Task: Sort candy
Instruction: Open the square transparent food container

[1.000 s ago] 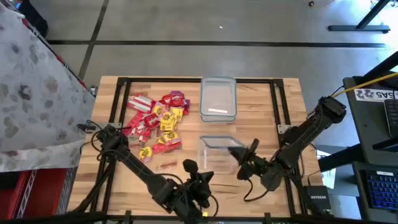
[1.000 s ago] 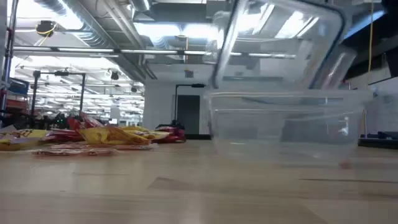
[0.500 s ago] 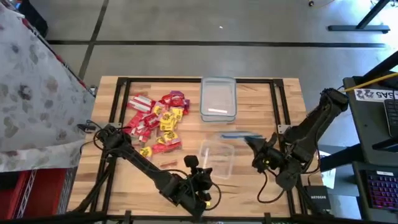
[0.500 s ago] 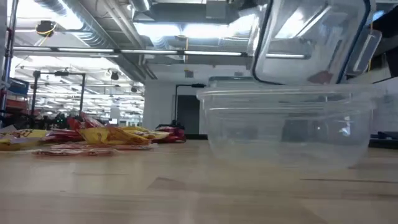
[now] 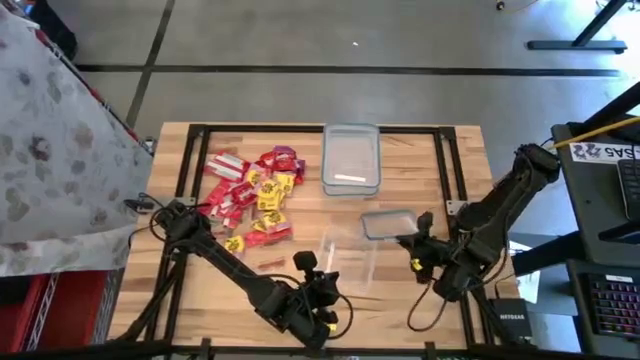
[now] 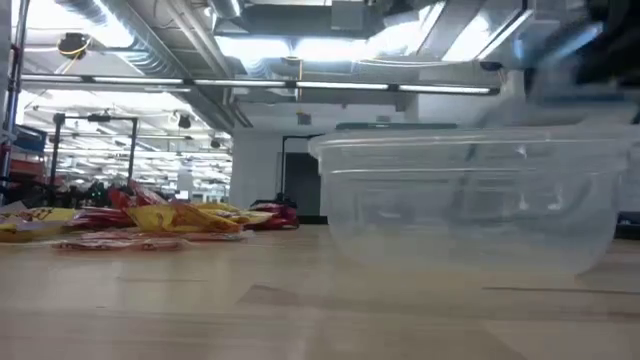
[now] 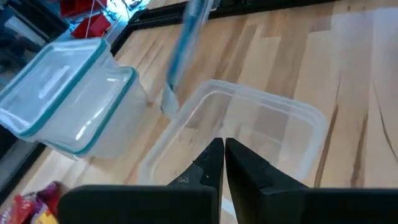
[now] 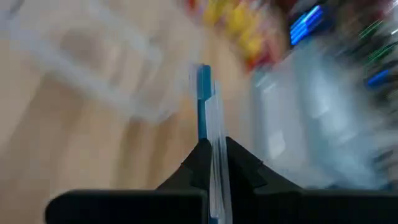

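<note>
The candy lies in a loose heap of red, yellow and purple packets at the table's left. A lidded clear tub stands at the far middle. An open clear tub stands on the table near the middle. My right gripper is shut on that tub's blue-rimmed lid, up in the air just right of the tub. My left gripper is shut with nothing in it, close to the open tub's near side. My right gripper pinches the lid's edge between its two fingers, with the thin lid running straight out ahead of them. It comes at the lid from the table's right. The lid is lifted clear of the open tub and the table.
The black frame rails run along the table top. Bare wood lies to the right of both tubs. In the low view the open tub fills the right half and the candy lies at the left.
My right gripper has pulled the lid up off the open tub and carried it toward the table's right edge. The lid went from tipped up over the tub to edge-on, then turned flatter. The tub stays on the table, now uncovered.
</note>
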Available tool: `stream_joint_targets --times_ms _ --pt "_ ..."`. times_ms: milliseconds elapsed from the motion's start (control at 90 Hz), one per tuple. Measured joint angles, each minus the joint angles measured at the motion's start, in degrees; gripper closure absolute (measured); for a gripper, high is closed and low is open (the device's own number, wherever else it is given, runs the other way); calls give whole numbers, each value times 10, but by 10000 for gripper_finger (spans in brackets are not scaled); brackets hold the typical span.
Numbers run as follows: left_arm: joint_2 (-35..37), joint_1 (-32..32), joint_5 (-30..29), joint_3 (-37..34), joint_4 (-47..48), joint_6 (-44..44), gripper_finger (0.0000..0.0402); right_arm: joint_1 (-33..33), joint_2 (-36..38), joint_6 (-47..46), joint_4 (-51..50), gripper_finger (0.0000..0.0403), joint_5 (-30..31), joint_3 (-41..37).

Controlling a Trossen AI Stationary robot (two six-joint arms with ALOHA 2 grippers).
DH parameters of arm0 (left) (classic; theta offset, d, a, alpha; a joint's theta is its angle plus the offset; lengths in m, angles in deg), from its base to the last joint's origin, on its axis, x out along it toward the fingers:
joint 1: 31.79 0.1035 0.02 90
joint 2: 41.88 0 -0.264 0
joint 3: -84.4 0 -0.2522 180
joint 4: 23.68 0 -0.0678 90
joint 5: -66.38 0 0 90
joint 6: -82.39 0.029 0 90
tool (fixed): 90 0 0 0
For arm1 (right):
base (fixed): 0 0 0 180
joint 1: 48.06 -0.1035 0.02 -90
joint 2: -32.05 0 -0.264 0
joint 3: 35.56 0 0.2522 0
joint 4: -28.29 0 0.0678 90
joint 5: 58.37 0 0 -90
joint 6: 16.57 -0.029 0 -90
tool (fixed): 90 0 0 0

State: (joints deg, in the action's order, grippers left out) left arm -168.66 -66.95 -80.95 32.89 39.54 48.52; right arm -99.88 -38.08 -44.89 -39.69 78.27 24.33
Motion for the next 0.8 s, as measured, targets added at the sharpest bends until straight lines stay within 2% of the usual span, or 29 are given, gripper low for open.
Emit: stream_joint_targets --times_ms 89,178,322,478,556,622,800 --pt "3 2 19 3 23 -65 402 1 -1 -74 -22 402 -65 0" --pt "15 12 80 3 57 -134 402 -4 -3 -136 -54 402 -101 -1" --pt "37 14 95 1 75 -132 402 -24 -4 -186 -28 402 -122 -32" --pt "78 -11 73 0 117 -177 402 -47 -5 -197 78 398 -149 -91" --pt "100 -34 44 1 148 -208 402 -56 -5 -196 132 398 -148 -117" --pt "111 -57 10 1 191 -261 402 -57 -5 -194 161 397 -142 -133" --pt "128 -123 -68 0 349 -468 402 -56 -5 -190 175 396 -124 -142"
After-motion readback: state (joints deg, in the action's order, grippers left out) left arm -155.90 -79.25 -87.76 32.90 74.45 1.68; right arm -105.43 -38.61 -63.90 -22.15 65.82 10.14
